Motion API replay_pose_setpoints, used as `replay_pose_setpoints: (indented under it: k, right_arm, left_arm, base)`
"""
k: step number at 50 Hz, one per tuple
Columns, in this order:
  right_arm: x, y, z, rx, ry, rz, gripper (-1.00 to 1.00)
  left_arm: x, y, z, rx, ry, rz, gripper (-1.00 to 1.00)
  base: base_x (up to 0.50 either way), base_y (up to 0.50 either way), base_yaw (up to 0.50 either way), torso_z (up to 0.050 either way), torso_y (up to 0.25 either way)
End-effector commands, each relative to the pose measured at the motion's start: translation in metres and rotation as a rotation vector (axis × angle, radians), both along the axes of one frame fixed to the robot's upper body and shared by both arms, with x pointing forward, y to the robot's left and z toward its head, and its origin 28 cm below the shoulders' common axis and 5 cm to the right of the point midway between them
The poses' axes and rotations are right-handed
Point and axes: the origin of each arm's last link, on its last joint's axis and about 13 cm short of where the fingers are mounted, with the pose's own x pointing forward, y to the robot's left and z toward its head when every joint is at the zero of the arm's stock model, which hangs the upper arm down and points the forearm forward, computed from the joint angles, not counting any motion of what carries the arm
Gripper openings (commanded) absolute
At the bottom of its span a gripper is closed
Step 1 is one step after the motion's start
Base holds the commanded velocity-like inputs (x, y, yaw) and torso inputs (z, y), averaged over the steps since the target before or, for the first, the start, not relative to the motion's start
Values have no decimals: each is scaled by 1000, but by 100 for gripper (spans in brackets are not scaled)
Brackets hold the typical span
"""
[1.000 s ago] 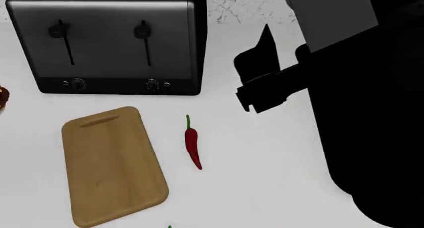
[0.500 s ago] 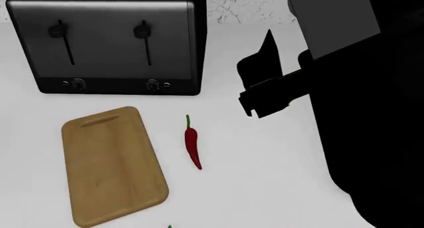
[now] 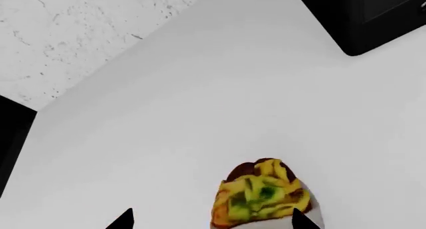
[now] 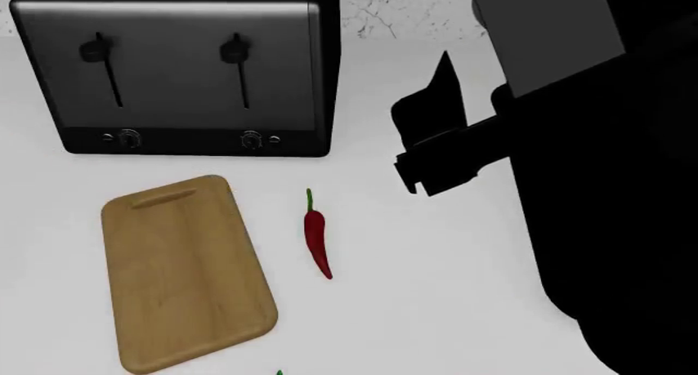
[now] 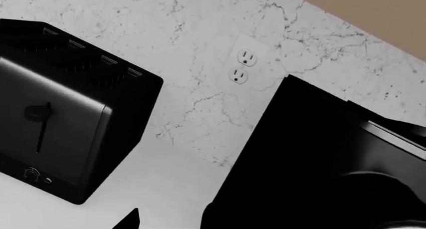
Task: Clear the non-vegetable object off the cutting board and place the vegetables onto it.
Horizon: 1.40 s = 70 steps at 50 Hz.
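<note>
The cutting board (image 4: 180, 269) lies bare in front of the toaster in the head view. The red chili pepper (image 4: 316, 238) rests on the counter just right of it. A green tip (image 4: 279, 372) shows at the bottom edge; the rest of the carrot is out of view. The burrito (image 3: 263, 196) appears only in the left wrist view, lying on white counter with its filling end showing. My left gripper (image 3: 209, 221) is open around it, one fingertip (image 3: 298, 220) against the wrap, the other clear of it. My right gripper (image 4: 434, 97) (image 5: 213, 221) hangs open and empty above the counter right of the toaster.
A black toaster (image 4: 180, 69) (image 5: 60, 124) stands behind the board. A large black appliance (image 5: 319, 164) sits close to my right gripper, under a wall socket (image 5: 242, 65). A black appliance corner (image 3: 366, 14) shows beyond the burrito.
The dark end of the burrito seen at the head view's left edge has gone out of view. My right gripper has shifted slightly to the right.
</note>
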Motion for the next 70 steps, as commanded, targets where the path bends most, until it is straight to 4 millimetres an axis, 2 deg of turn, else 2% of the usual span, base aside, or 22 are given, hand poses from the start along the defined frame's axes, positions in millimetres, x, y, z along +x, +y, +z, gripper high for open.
replay_pose_setpoints:
  k: [1,6,16,25,33,40,48,59,60,70]
  right_arm:
    - [2,3,4,18,-12,21,100]
    - [0,2,4,17,-15,19,100]
    - [-1,2,5,19,-15,18,100]
    - [-1,1,6,15,-15,8,100]
    - [-3,0,7,20,-15,5,100]
    - [-4,0,8,49,-6,21,100]
    - [-7,0,17,35,-4,15,100]
    - [-11,-1,17,35,-3,9,100]
    - [-13,-3,15,40,-2,8,100]
    - [-13,-6,10,45,7,1,100]
  left_arm:
    - [1,-17,21,-13,-60,-96,100]
    - [-4,-32,37,-40,-100,-184,100]
    - [-20,-61,50,-91,-94,-358,100]
    - [-38,-93,54,-121,2,-567,100]
    - [-58,-118,63,-103,-10,-724,100]
    - [-61,-126,66,-108,-4,-761,100]
    - [-73,-147,69,-114,32,-888,100]
    - [-75,-179,69,-100,12,-1012,100]
    - [-62,-195,68,-120,-22,-1034,100]
    - [-48,-214,64,-147,-13,-1075,100]
  base:
    - [0,0,0,0,0]
    - [0,0,0,0,0]
    - [0,0,0,0,0]
    - [0,0,0,0,0]
    - [0,0,0,0,0]
    - [0,0,0,0,0]
    - [0,0,0,0,0]
    - [0,0,0,0,0]
    - [0,0,0,0,0]
    - [0,0,0,0,0]
